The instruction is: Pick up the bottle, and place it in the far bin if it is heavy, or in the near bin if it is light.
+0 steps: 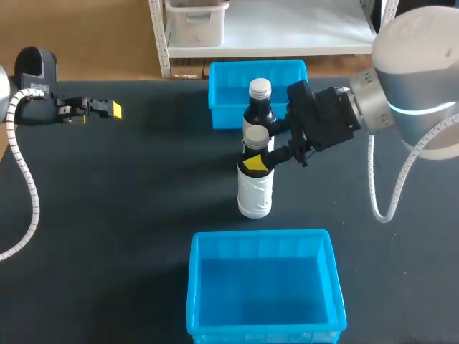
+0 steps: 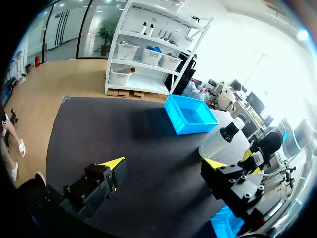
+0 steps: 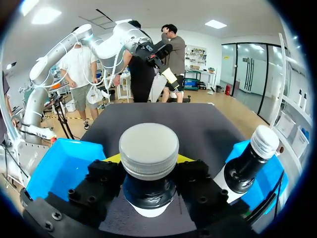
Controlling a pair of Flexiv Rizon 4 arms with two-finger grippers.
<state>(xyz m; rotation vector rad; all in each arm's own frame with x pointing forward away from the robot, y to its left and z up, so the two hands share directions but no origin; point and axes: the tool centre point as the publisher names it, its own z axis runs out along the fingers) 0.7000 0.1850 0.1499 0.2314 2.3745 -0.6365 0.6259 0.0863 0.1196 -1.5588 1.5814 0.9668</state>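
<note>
Dark table top (image 1: 107,215), two blue bins in line down the middle. Left side: left arm (image 1: 32,93) comes in at the far left edge, with the left gripper (image 1: 107,110) over bare mat, well apart from the bins and bottles. The left wrist view shows its fingers (image 2: 113,164) spread wide.

Centre: far bin (image 1: 228,99) at the back of the table, near bin (image 1: 262,287) at the front edge. Between them is the bottle (image 1: 254,193), upright, with a white body, dark neck and pale cap. Its base looks to be on the mat, but I can't tell for sure. A second bottle (image 1: 258,111), dark with a pale cap, stands upright just behind it, a short way in front of the far bin.

Right side: right arm (image 1: 409,93) reaches in from the right edge. The right gripper (image 1: 257,150) is closing on the bottle's neck just under the cap; the right wrist view shows one finger on each side. The second bottle sits just beside that gripper.
</note>
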